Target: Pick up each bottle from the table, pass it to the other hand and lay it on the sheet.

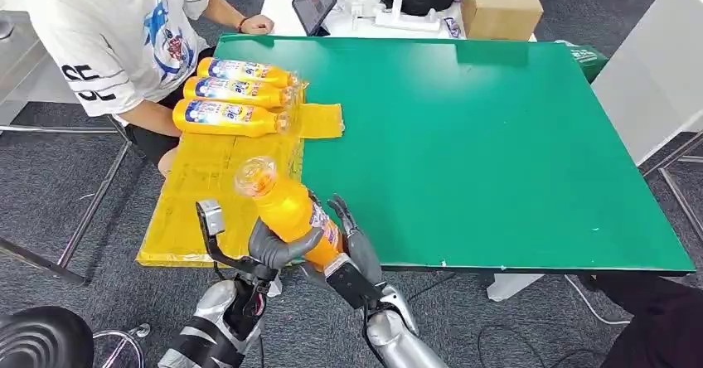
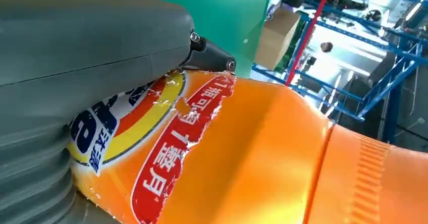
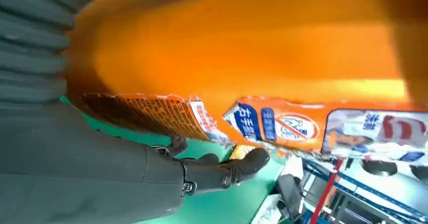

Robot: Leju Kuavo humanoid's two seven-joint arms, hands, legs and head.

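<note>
At bench near edge: orange bottle, tilted, gripped by left hand, right hand fingers open beside it, apparently mid-handover toward yellow sheet.

Three orange plastic bottles occupy the far end of the yellow plastic sheet; its near portion lies bare, a seated person alongside.

The bottle base is hidden behind the right hand.
</note>
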